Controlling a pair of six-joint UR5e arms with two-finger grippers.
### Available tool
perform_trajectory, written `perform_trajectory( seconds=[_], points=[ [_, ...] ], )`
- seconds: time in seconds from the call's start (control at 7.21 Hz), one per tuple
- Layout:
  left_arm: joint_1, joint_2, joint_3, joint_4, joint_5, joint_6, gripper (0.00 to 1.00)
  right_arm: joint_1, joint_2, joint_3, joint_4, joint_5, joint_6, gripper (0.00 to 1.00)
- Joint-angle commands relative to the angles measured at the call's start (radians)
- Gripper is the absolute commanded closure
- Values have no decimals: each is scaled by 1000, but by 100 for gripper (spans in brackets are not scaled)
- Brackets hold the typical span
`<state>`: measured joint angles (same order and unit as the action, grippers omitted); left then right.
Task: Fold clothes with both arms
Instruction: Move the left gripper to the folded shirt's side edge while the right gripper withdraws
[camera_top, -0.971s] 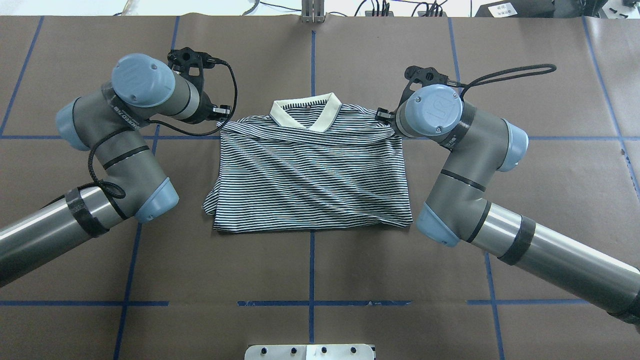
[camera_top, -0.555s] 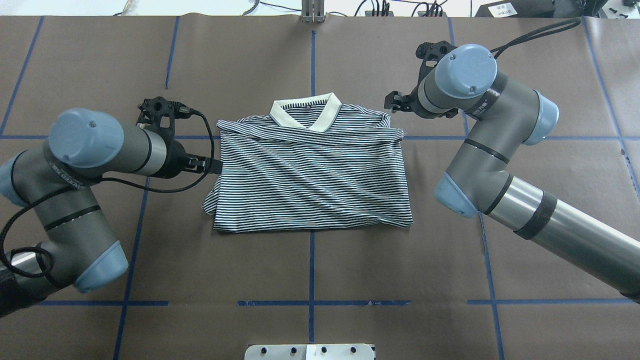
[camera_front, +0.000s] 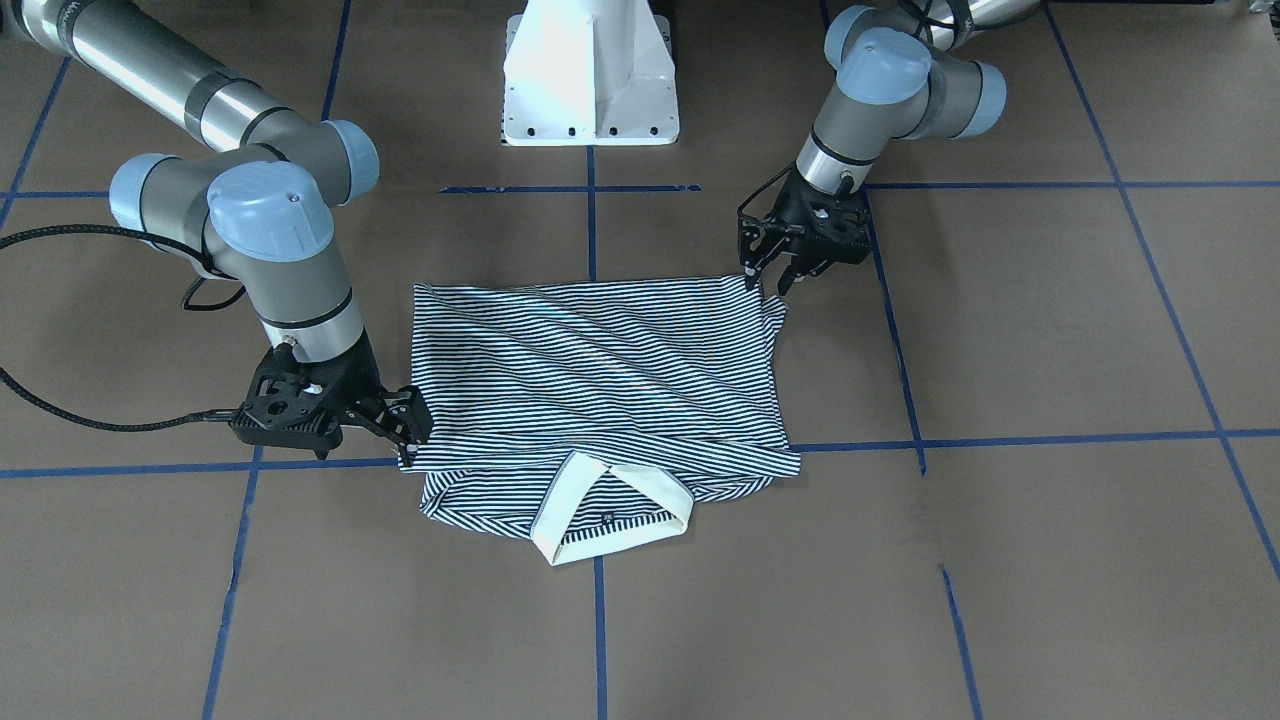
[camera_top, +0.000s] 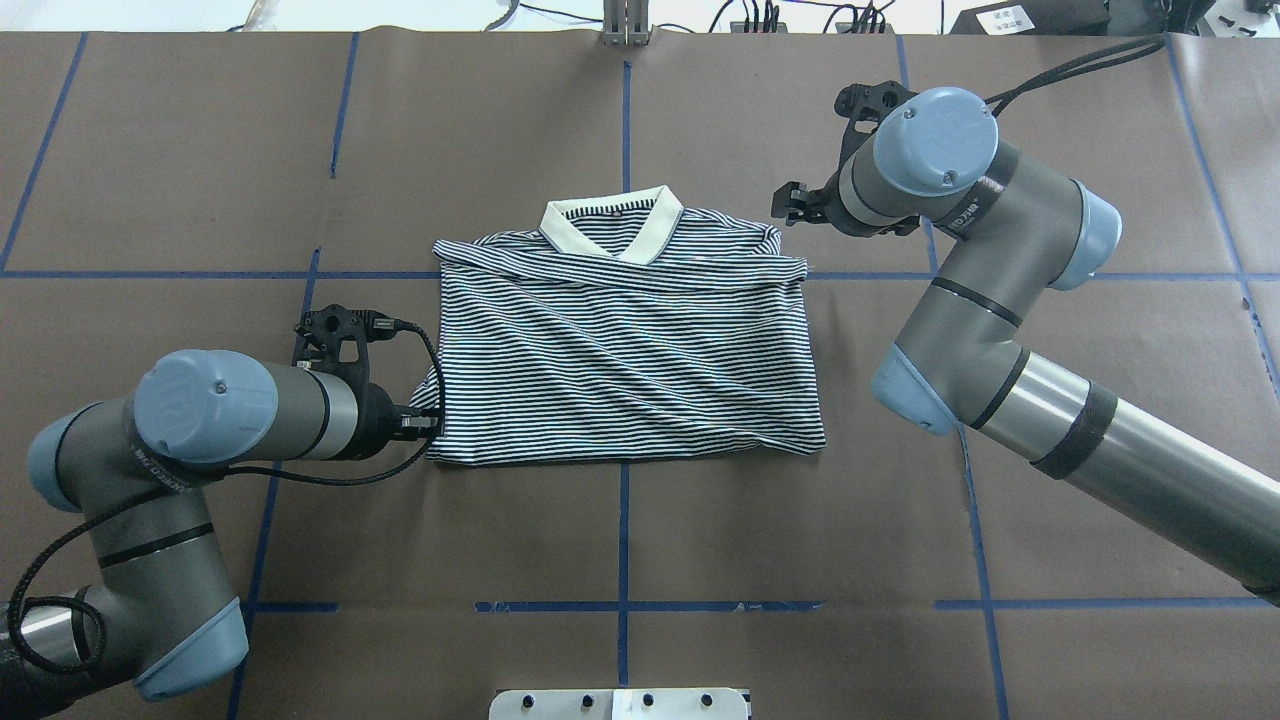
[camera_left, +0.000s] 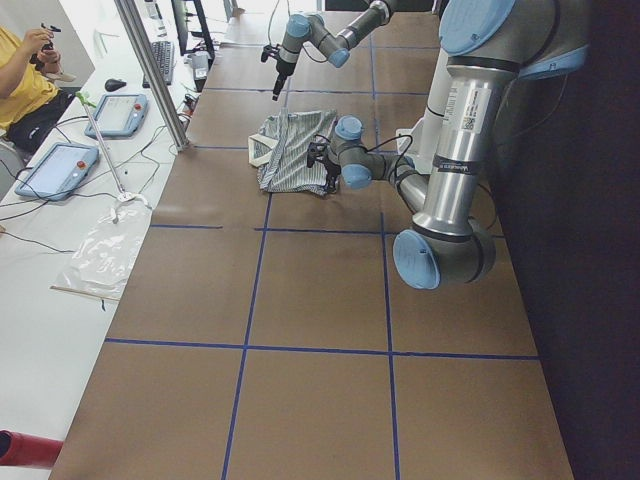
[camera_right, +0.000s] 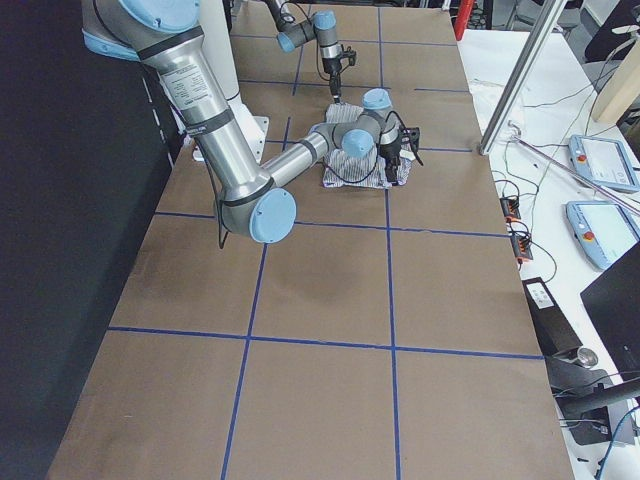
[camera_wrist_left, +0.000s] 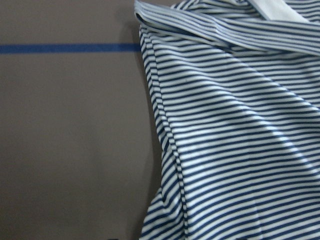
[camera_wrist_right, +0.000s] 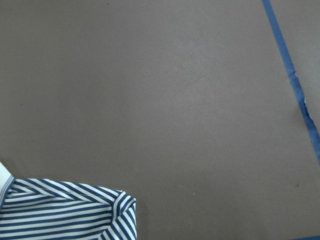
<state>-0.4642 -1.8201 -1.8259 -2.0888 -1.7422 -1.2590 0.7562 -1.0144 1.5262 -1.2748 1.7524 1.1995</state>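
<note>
In the front-facing view I see the polo shirt (camera_front: 600, 370) lying flat mid-table (camera_front: 1000, 330), collar toward the operators' edge. The left gripper (camera_front: 768, 282) is at its hem corner, prongs spread with their tips just at the cloth. The right gripper (camera_front: 410, 432) is beside the shoulder corner, prongs likewise apart, pinching nothing. Overhead, the left one sits at the shirt's near-left corner and the right hangs just off the far-right shoulder. My left wrist camera looks along the shirt's side edge, and the right shows only a shoulder corner.

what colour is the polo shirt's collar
Plain cream, against the navy-and-white striped polo shirt. The collar shows best in the overhead exterior view.
</note>
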Motion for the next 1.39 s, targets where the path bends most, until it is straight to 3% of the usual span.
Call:
perform_trajectory(
  seconds=[0.0, 0.42, 0.55, 0.69, 0.97, 1.25],
  points=[
    [13, -2, 7, -2, 6, -13, 63, -1, -3, -1, 0, -1, -1, 0],
    [33, -7, 8, -2, 7, -14, 67, 0, -6, -1, 0, -1, -6, 0],
    [36, -7, 10, -2, 7, -14, 87, 0, -6, -3, -2, -1, -6, 0],
    [36, -5, 13, -2, 7, -13, 100, 0, -7, -3, 0, -1, -6, 0],
    [24, 2, -6, 0, 6, 10, 100, -1, -7, -4, -2, -1, -6, 0],
    [-70, 2, 17, 3, 7, 209, 100, -1, -7, -8, -2, -2, -6, 0]
  ],
)
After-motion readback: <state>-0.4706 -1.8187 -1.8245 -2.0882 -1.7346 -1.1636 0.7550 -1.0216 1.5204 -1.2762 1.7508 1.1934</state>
